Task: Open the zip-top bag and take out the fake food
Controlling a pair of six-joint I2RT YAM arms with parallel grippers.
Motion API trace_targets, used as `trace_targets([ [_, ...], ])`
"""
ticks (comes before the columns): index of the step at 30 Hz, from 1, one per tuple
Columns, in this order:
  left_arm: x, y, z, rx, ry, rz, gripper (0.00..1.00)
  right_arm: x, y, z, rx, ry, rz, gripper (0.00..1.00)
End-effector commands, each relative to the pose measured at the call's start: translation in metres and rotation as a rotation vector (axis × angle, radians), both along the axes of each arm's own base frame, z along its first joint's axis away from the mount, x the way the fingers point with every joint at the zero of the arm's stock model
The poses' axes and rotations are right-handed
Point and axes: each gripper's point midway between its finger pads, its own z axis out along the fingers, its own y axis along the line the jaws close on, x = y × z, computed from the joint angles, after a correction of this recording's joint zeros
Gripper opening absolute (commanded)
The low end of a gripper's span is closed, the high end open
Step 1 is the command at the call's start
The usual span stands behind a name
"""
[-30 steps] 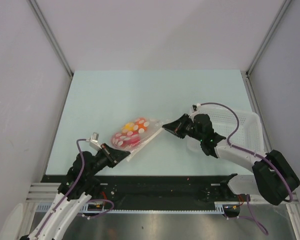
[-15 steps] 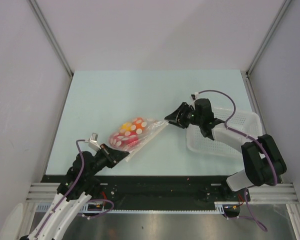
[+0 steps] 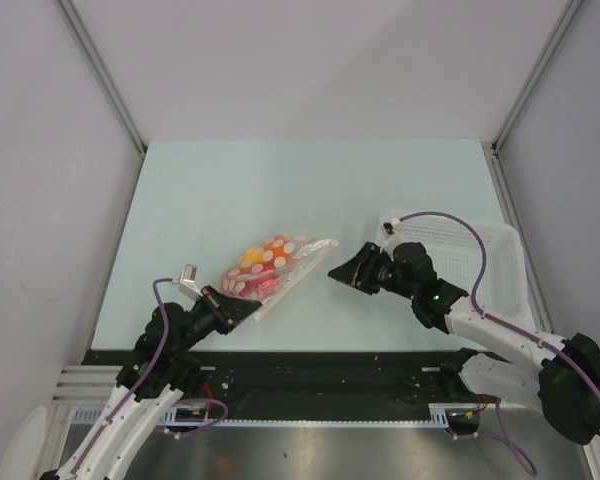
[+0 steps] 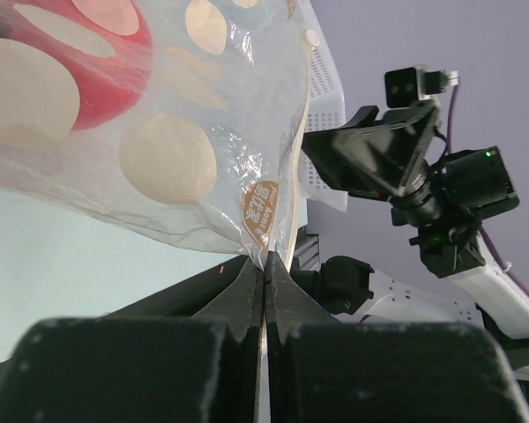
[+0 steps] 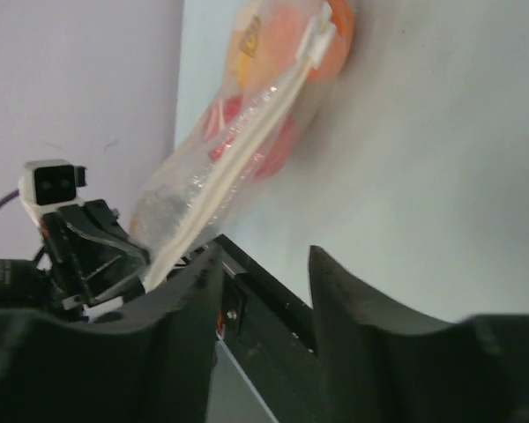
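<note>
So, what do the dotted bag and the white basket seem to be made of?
The zip-top bag looks like thin, glossy clear plastic film: it crinkles, and the red fake food shows through it. The basket looks like rigid white moulded plastic, with a regular grid of holes; its finish is too far to judge.

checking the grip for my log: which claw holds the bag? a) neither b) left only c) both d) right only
b: the left claw is shut on a corner of the bag, while the right claw is open and apart from it.
</note>
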Motion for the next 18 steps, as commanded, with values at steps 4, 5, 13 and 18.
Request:
trace_targets([
  [4,-0.011,0.003,0.038,-0.105,-0.109,-0.011,0.00,0.004,0.038,0.005,0.073,-0.055,0.025,0.37],
  [5,-0.011,0.003,0.036,-0.102,-0.104,-0.012,0.00,0.000,0.044,0.004,0.081,-0.049,0.040,0.37],
  [13,-0.012,0.002,0.036,-0.115,-0.098,-0.015,0.00,-0.003,0.062,0.006,0.098,-0.063,0.055,0.37],
  [18,-0.012,0.002,0.035,-0.111,-0.097,-0.015,0.00,-0.002,0.065,0.009,0.111,-0.066,0.054,0.37],
])
